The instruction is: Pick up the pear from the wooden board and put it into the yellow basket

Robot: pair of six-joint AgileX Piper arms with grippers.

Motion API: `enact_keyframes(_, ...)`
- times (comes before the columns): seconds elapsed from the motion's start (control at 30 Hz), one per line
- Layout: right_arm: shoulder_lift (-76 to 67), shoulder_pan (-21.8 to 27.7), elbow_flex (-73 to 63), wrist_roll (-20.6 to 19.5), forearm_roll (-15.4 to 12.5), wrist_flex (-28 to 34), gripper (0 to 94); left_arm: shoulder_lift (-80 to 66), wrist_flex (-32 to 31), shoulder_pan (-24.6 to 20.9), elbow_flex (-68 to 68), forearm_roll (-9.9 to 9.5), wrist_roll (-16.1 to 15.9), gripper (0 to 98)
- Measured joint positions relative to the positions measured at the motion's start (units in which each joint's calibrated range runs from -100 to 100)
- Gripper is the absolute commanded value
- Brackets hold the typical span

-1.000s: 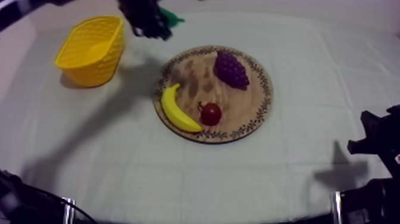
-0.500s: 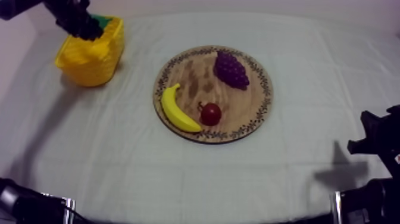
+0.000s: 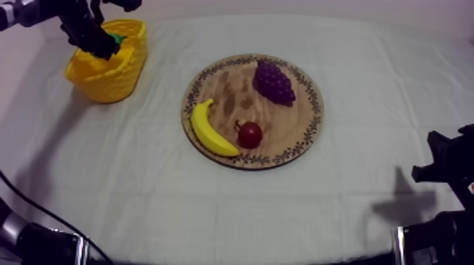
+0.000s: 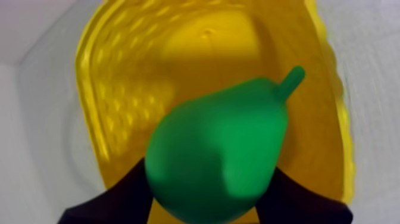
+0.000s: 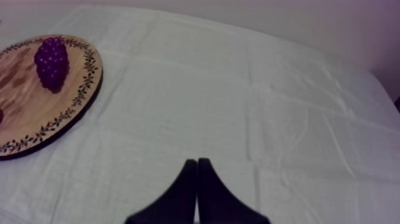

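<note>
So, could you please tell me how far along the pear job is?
Done: the green toy pear is off the round wooden board. In hand: my left gripper is shut on it, holding it over the yellow basket. Left: releasing it inside. My right gripper rests shut over the cloth.

Left arm (image 3: 37, 10) extended, jaws gripping; right arm (image 3: 448, 168) low, jaws together.

My right claw (image 5: 197, 162) hangs over the cloth-covered worktop (image 5: 250, 101), fingers pressed together. Well apart from it, grapes (image 5: 51, 62) lie on the wooden board (image 5: 24, 107).
</note>
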Motion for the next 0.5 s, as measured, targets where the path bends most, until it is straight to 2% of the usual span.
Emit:
enact_keyframes(0.13,0.0,0.0,0.0,0.0,0.0,0.0,0.3,5.1,-2.4,-1.2,-2.4,1.42,-0.7,57.0)
enact_keyframes(0.23,0.0,0.0,0.0,0.0,0.0,0.0,0.3,8.6,-3.7,-2.3,-3.6,2.86,-1.7,65.4)
enact_keyframes(0.4,0.0,0.0,0.0,0.0,0.0,0.0,0.3,12.0,-3.5,-4.1,-6.8,6.48,-5.0,76.3)
enact_keyframes(0.5,0.0,0.0,0.0,0.0,0.0,0.0,0.3,11.3,-4.4,-4.3,-7.0,7.81,-6.8,75.9)
